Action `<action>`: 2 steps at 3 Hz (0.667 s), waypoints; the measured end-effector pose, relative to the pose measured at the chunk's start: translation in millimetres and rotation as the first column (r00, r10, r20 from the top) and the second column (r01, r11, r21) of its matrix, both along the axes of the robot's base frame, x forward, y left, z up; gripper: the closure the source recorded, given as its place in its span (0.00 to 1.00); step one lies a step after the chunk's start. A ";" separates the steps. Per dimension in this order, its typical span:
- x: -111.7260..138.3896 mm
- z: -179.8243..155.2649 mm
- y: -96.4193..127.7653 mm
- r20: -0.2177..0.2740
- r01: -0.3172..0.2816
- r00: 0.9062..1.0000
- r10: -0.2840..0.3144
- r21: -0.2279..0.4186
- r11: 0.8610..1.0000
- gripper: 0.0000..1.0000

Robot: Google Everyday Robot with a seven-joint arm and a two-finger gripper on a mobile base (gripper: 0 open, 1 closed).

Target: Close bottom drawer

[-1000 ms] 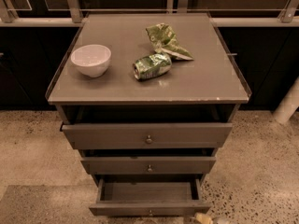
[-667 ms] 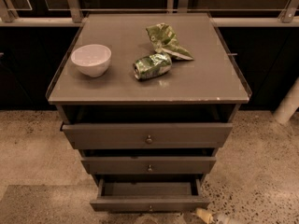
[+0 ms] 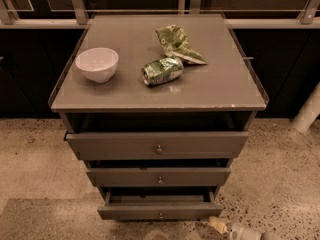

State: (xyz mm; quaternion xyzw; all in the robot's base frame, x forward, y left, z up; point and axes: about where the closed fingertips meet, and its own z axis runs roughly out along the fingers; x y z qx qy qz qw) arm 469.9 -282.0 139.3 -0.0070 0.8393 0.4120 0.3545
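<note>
The bottom drawer [image 3: 160, 211] is the lowest of three grey-brown drawers in the cabinet, with a small round knob [image 3: 160, 215] at its centre. It stands pulled out a little, its front proud of the middle drawer [image 3: 159, 176] above. My gripper [image 3: 231, 229] shows as pale parts at the bottom edge of the camera view, low and just right of the bottom drawer's front corner.
The top drawer [image 3: 157, 145] is also slightly pulled out. On the cabinet top [image 3: 125, 91] are a white bowl [image 3: 97, 63], a crushed green can [image 3: 163, 71] and a crumpled green bag [image 3: 177, 43]. Speckled floor surrounds the cabinet; a white post [image 3: 307, 111] stands right.
The bottom drawer's front has moved back toward the cabinet, showing less of its inside. The gripper has come further into view at the bottom right.
</note>
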 end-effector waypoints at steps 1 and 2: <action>27.8 17.7 5.1 0.066 -0.035 0.997 0.040 -0.077 0.996 1.00; 26.9 17.7 5.2 0.066 -0.035 0.997 0.040 -0.077 0.996 1.00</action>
